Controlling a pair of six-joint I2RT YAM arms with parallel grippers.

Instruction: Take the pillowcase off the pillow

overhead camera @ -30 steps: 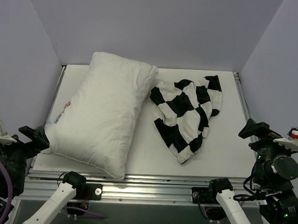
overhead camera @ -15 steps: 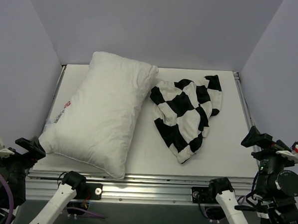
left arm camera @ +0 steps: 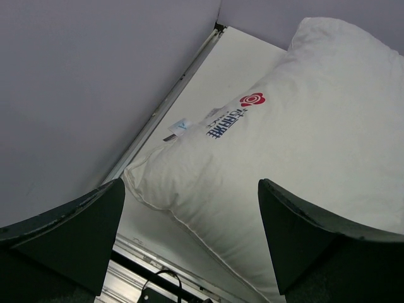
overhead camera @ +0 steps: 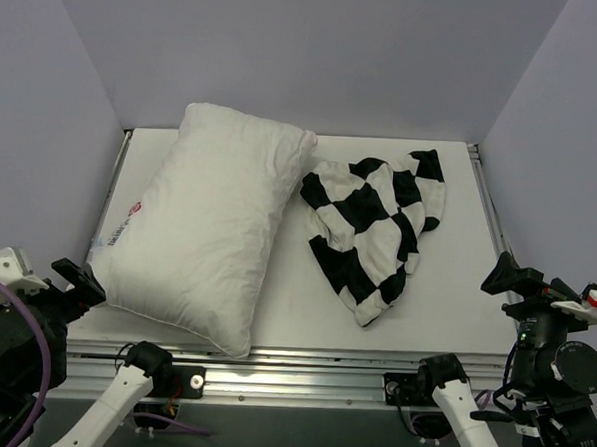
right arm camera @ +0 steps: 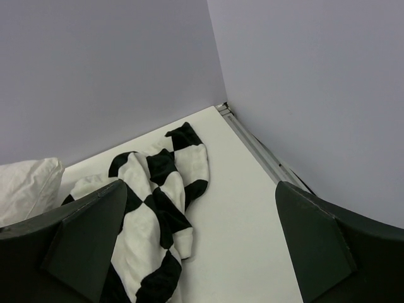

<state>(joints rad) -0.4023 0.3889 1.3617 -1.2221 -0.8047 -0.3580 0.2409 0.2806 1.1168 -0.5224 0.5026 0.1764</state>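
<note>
The plain white pillow lies bare on the left half of the table, with its red-and-dark printed mark near its left edge. The black and white checkered pillowcase lies crumpled beside it on the right, touching the pillow's far right corner; it also shows in the right wrist view. My left gripper is open and empty, off the table's near left corner, just short of the pillow's near corner. My right gripper is open and empty, off the near right edge, well away from the pillowcase.
Purple-grey walls close in the table at the back and both sides. A metal rail runs along the table's near edge, with side rails at the walls. Bare white tabletop lies right of the pillowcase.
Both arms have drawn back toward their bases and lower in the top view. The left gripper then shifted slightly right. Pillow and pillowcase have not moved.
</note>
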